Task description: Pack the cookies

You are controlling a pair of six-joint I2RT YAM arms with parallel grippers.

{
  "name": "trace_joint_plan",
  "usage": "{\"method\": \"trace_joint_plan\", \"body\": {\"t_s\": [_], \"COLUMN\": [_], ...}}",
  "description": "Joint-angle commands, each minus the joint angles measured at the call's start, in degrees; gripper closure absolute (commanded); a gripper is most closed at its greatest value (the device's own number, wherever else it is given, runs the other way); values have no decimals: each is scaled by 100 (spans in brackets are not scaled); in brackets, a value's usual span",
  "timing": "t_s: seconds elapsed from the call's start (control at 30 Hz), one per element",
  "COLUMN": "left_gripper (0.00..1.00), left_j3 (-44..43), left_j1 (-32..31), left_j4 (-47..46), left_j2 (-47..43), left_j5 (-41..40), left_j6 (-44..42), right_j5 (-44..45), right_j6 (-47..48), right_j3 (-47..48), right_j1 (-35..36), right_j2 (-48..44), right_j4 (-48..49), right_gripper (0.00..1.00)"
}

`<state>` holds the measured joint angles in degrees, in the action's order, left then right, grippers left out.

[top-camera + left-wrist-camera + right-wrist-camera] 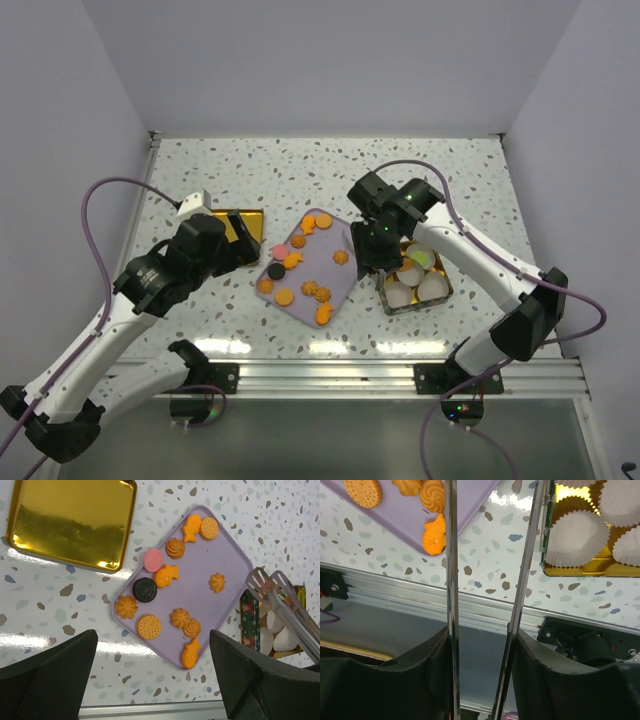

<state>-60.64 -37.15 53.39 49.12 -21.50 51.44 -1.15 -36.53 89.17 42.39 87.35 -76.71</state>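
Cookies (165,575): mostly orange, 1 pink, 1 black, spread on lilac tray (225,560), mid worktop (60,610). Tin (249,616) w/ paper cups (576,537) just beside tray, twd right edge. Gold lid (70,520) apart, twd left edge. R claw (482,645) clamped on tongs (280,605), blades apart, tips betw tray & tin. L claw (152,645) wide, empty, above gold lid's right edge.

Gold lid (70,522), lilac tray (200,560), metal tongs (280,605)

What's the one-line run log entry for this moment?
left gripper: jaws open, empty | right gripper: jaws shut on tongs, tongs empty, beside tin | cookies: on purple tray
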Motion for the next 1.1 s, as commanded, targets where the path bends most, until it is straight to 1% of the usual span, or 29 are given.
{"method": "trace_joint_plan", "body": {"t_s": [0.0,0.27,0.63,1.07], "left_gripper": [0,0,0,0], "left_j3": [-18,17,105,105], "left_j1": [32,41,41,41], "left_j4": [-13,137,216,269], "left_j2": [-122,-289,-456,-491], "left_j5": [-179,-276,-338,-425], "left_j6": [33,129,208,147], "right_j5": [-184,-237,-360,-342], "right_j6": [-161,-38,67,111], "right_j3": [338,216,83,57], "right_j1": [146,296,331,349], "right_j2": [228,590,1038,1328], "right_j4": [-37,-11,165,235], "right_gripper": [53,53,52,53]}}
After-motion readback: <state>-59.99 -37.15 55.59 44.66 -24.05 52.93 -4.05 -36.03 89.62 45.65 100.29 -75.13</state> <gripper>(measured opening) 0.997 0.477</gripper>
